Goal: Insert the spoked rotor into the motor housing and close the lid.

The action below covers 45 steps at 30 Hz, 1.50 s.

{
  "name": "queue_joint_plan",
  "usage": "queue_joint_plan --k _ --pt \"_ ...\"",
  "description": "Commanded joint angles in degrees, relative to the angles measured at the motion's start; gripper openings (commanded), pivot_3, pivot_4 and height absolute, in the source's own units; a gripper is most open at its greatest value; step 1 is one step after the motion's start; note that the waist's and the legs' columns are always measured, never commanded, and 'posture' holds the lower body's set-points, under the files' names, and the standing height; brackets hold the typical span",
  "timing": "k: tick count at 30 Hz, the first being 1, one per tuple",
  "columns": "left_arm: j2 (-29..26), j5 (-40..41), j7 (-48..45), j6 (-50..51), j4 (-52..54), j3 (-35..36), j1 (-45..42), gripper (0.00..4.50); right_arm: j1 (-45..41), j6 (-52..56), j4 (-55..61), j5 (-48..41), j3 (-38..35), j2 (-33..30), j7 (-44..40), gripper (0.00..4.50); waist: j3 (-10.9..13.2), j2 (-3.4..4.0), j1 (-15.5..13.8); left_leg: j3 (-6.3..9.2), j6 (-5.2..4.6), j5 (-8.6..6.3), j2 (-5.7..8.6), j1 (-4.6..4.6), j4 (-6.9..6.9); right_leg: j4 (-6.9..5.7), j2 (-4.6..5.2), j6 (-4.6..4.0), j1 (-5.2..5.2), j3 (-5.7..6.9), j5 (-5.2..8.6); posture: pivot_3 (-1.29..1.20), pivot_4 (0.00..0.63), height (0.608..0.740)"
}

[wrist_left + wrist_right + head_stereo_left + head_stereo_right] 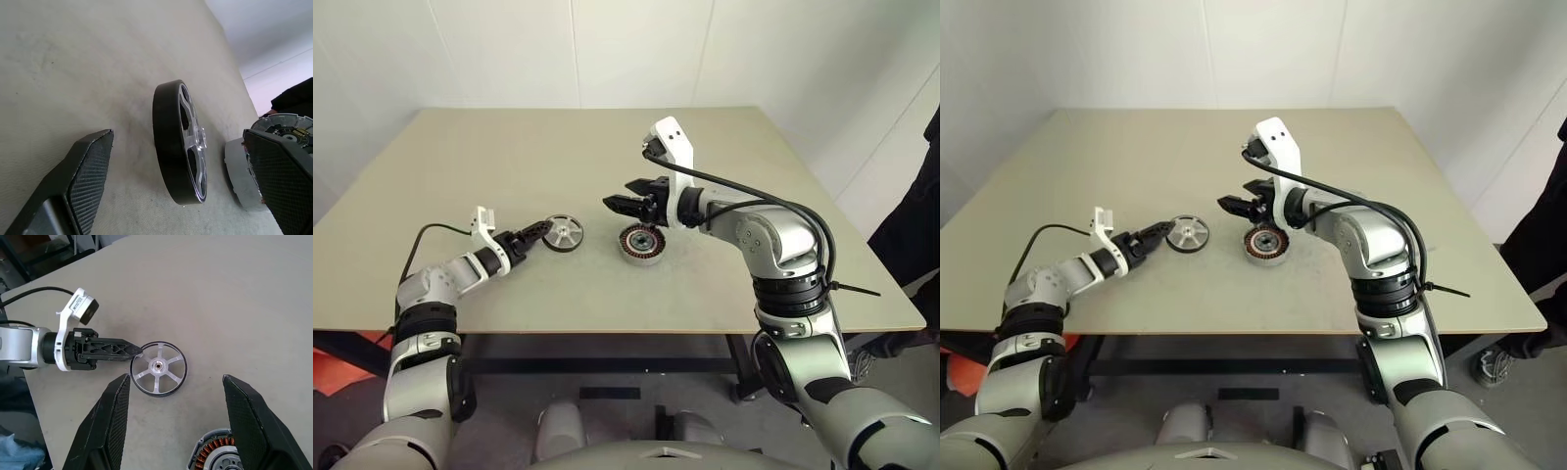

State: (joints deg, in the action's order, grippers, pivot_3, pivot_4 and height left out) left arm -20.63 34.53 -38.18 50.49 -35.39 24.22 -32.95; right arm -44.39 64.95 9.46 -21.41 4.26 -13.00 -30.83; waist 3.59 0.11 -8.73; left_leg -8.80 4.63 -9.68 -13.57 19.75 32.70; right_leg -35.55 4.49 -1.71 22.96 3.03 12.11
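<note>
Head view: the left gripper (537, 234), jaws spread wide and empty, reaches the left rim of the dark-rimmed, silver-spoked metal rotor (565, 233) lying flat on the beige table (460, 166); nearer arm.
Right of it: the copper-wound silvery round housing (641, 244), under the right gripper (619, 204), part open, empty.
Left wrist view: rotor (182, 142) between the fingers (88, 171).
Right wrist view: rotor (159, 367) beyond fingers (110, 421).
Writing: none legible.

No text, label or number can be read anywhere (the printed label on the left arm's wrist camera is too small).
</note>
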Motion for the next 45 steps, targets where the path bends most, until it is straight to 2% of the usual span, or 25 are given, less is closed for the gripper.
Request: queue_joint_plan --k 1,3,7,16,23,28,33,36,42,45 --pt "3.3 -0.3 0.4 2.1 -0.5 -3.3 0.5 4.31 -0.7 -2.0 0.1 -0.6 -0.8 0.3 0.9 3.38 0.0 0.03 -0.1 0.01 0.0 0.0 0.02 0.0 0.0 0.0 0.02 0.0 -0.01 0.0 0.0 0.0 0.0 0.74" --pt "4.4 -0.4 0.8 1.6 -0.6 -3.4 0.4 3.9 -0.7 -2.3 -0.1 -0.7 -0.8 0.3 1.2 3.39 0.0 0.04 -0.1 0.02 0.0 0.0 0.1 0.0 0.0 0.02 0.09 0.03 -0.05 0.0 0.01 0.0 0.0 0.74" --pt "5.8 -0.5 1.0 0.5 -1.0 -3.3 0.0 2.6 -0.7 -2.7 -0.4 -0.8 -0.6 0.2 1.5 3.39 0.0 0.04 -0.1 0.08 0.0 0.0 0.21 0.02 0.0 0.04 0.17 0.1 -0.11 0.0 0.03 0.0 0.0 0.74" --pt "6.3 -1.7 0.5 -1.8 -1.4 -4.5 0.2 2.6 -0.4 -3.4 -0.8 -0.7 -0.6 -0.2 1.8 3.39 0.0 0.06 -0.1 0.12 0.0 0.0 0.21 0.02 -0.04 0.05 0.16 0.17 -0.13 0.01 0.05 0.0 0.0 0.74" --pt "6.4 -0.1 2.4 -2.8 -2.5 -1.6 0.0 2.6 -0.1 -4.2 -1.4 -0.3 -0.2 -1.2 1.8 3.39 0.0 0.06 -0.1 0.14 0.01 0.01 0.21 0.02 -0.04 0.05 0.16 0.18 -0.14 0.01 0.05 0.0 0.0 0.74" --pt "6.6 -0.1 3.9 -4.4 -4.2 -0.5 -0.3 2.6 1.1 -5.0 -1.3 0.4 1.2 -3.3 1.1 3.39 0.0 0.07 -0.1 0.15 0.02 0.02 0.21 -0.01 -0.04 0.04 0.15 0.19 -0.16 0.01 0.05 0.0 0.0 0.74" --pt "6.8 0.0 5.3 -6.1 -6.3 0.5 -0.7 2.6 4.9 -8.5 -0.1 3.4 5.5 -8.1 -0.2 3.39 -0.1 0.09 0.0 0.16 -0.06 -0.03 0.23 -0.26 -0.12 0.17 0.15 0.23 -0.46 0.01 0.06 0.0 0.0 0.74" --pt "7.0 -0.1 5.8 -7.0 -7.7 0.9 -1.1 2.6 5.8 -8.8 0.6 3.4 5.4 -8.9 -0.3 3.39 -0.1 0.24 0.1 0.17 -0.06 -0.03 0.32 -0.62 -0.57 0.74 0.12 0.37 -0.72 0.02 -0.01 0.0 0.0 0.74" --pt "7.4 0.1 6.3 -8.3 -10.1 1.5 -2.3 2.6 6.3 -9.0 0.9 3.7 4.7 -10.0 0.0 3.39 -0.2 0.27 0.1 0.25 -0.06 -0.03 0.47 -0.65 -0.6 0.9 0.15 0.47 -0.72 0.01 -0.06 0.0 0.0 0.74" --pt "7.8 0.6 6.2 -8.6 -10.6 1.8 -2.8 1.97 6.6 -8.8 1.6 3.6 4.2 -10.4 0.2 3.39 -0.2 0.26 0.1 0.27 -0.07 -0.03 0.54 -0.64 -0.6 0.96 0.17 0.49 -0.71 0.0 -0.07 0.0 0.0 0.74"
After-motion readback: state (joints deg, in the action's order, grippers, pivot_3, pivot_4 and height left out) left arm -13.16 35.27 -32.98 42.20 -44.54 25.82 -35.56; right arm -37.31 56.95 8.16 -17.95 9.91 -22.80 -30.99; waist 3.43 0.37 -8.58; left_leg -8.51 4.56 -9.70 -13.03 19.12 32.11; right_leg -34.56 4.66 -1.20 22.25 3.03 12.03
